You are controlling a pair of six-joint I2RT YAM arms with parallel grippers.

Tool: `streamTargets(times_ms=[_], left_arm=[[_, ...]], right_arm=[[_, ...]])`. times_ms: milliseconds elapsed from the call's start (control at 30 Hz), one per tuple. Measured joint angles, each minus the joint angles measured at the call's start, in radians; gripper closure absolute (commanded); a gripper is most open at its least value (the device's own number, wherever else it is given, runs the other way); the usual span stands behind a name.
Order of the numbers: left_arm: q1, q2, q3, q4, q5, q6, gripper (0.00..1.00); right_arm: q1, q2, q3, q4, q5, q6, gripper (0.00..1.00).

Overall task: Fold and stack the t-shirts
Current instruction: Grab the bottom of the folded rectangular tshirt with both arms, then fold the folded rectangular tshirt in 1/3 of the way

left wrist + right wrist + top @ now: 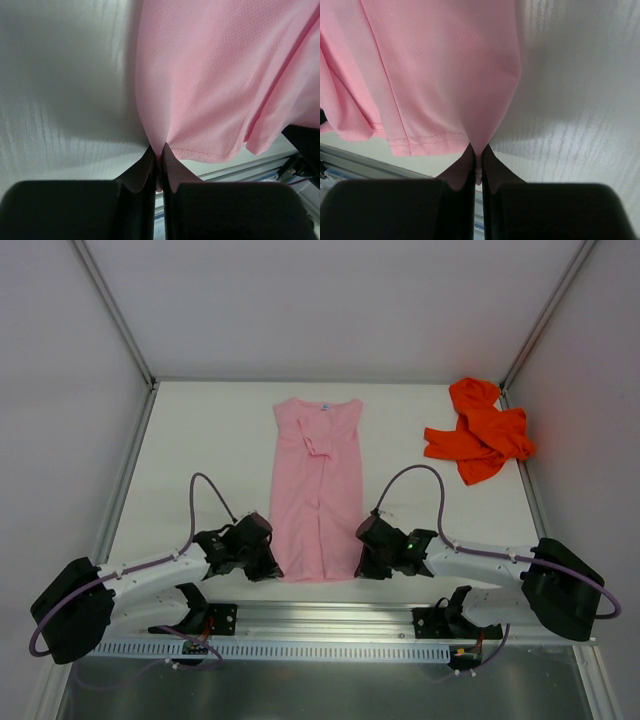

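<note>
Light pink cloth t-shirt (318,490) lies lengthwise mid-table. Its sides are folded in to a narrow strip, with the collar toward the far wall and the hem at the near edge of the white table (200,450). Left gripper (270,565) is pinched tight on the near-left hem corner, jaws all but touching with only cloth between. Right gripper (362,562) is the same on the near-right hem corner.

Bright orange cloth t-shirt (482,432) is crumpled in the far right corner, close against the right wall frame and well apart from the pink one.

Room:
- Bare table shows left of the pink strip out to the left wall.
- A narrower bare stretch lies between the two shirts.
- A thin band runs between the collar and the back wall.
- The metal rail (330,620) runs just in front of the hem, with both arms low along it.

Hard to see:
- In the top view the gripper bodies cover both hem corners, so the fingertips and the grip itself don't show there.
- Cannot tell whether the corners are raised off the table.
- The bottom third of each wrist view is blocked by blurred black gripper body.
- The dark shape at the right edge of the left wrist view is cut off and unclear.

Wrist views alone show the closed jaws, the stitched hem line, the mesh weave and the folded-in layer edge. Only the top view shows the orange shirt and the pink shirt's whole outline.
</note>
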Motion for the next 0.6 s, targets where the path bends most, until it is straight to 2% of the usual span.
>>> streamTargets(times_ms=[300, 600], left_arm=[[0.0, 0.056, 0.169, -0.112, -0.043, 0.135, 1.0], [0.001, 0.05, 0.413, -0.246, -0.178, 0.259, 1.0]], right_arm=[[-0.02, -0.01, 0.082, -0.126, 0.059, -0.067, 0.99], [-0.131, -0.043, 0.231, -0.166, 0.059, -0.173, 0.99]])
